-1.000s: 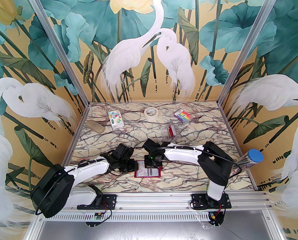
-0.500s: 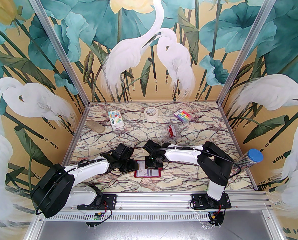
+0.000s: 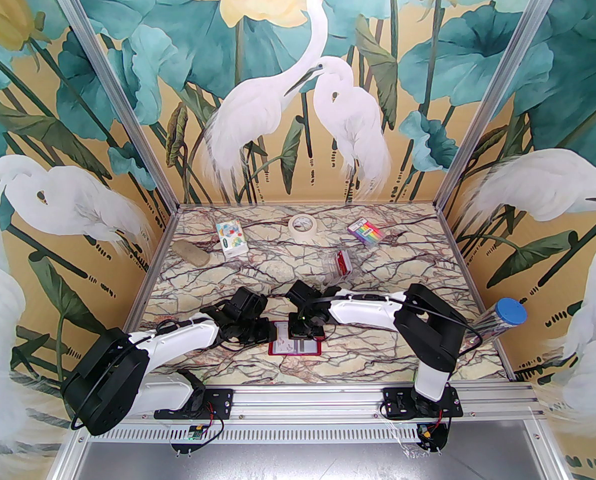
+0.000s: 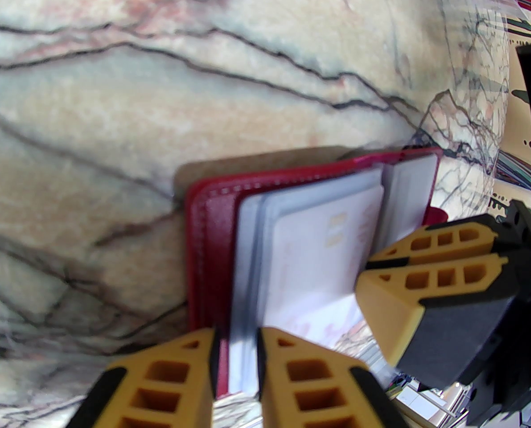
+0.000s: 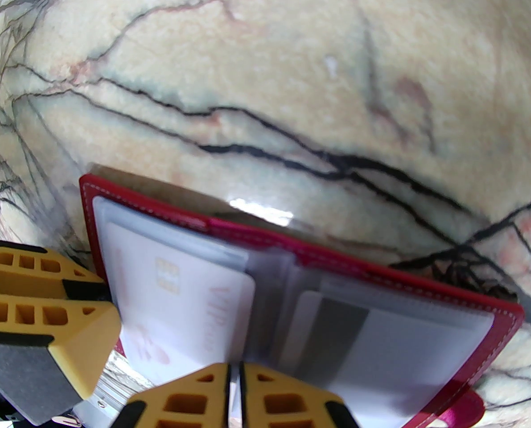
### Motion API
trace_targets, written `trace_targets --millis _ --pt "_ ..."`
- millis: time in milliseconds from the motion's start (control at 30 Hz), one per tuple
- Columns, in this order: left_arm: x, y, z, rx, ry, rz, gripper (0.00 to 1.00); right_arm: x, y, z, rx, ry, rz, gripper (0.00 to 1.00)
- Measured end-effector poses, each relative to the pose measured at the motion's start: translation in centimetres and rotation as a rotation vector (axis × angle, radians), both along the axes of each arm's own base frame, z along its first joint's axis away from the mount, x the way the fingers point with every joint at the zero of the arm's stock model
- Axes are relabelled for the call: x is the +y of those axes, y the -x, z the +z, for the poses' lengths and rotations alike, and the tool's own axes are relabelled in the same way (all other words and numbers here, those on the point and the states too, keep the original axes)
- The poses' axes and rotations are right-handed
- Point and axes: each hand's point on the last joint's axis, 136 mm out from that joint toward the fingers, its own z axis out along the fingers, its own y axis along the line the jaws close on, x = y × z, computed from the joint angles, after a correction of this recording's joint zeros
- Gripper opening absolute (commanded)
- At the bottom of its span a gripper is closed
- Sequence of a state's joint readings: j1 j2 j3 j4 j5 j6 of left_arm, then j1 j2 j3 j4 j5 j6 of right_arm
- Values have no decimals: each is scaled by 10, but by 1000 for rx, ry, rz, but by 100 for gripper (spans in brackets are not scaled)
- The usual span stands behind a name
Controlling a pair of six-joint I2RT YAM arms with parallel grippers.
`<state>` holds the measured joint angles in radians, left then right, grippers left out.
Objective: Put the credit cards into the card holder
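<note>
Dark red leather folding card holder (image 4: 205,248) open on marble table (image 3: 328,268), front centre, partly hidden under grippers. Pale plastic credit cards (image 5: 180,301) inside, blurred; left gripper (image 4: 236,341) clamps its sleeves; right gripper (image 5: 234,370) pinches thin pale leaf (image 5: 235,399), sleeve or card unclear. Unmoved since earlier.

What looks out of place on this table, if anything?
A clear tube with a blue cap leans tilted against the right wall at the edge of the table, rather than standing or lying flat. Nothing else stands out.
</note>
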<state>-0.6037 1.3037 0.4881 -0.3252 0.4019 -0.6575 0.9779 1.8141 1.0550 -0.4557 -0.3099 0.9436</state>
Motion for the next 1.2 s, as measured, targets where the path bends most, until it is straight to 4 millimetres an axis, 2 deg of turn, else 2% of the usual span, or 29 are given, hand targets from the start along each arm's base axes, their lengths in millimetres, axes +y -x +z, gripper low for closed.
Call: trace_targets --millis 200,300,500,700,1200 --pt "0 0 0 0 0 0 22 0 1 0 3 -1 -2 12" --pt "0 0 0 0 0 0 22 0 1 0 3 1 -3 18" --pt "0 0 0 0 0 0 22 -2 0 0 -8 13 -3 20" --pt "0 0 0 0 0 0 22 -3 -1 1 -18 17 -7 19" --pt "0 0 0 0 0 0 22 -3 -2 1 -19 18 -8 12"
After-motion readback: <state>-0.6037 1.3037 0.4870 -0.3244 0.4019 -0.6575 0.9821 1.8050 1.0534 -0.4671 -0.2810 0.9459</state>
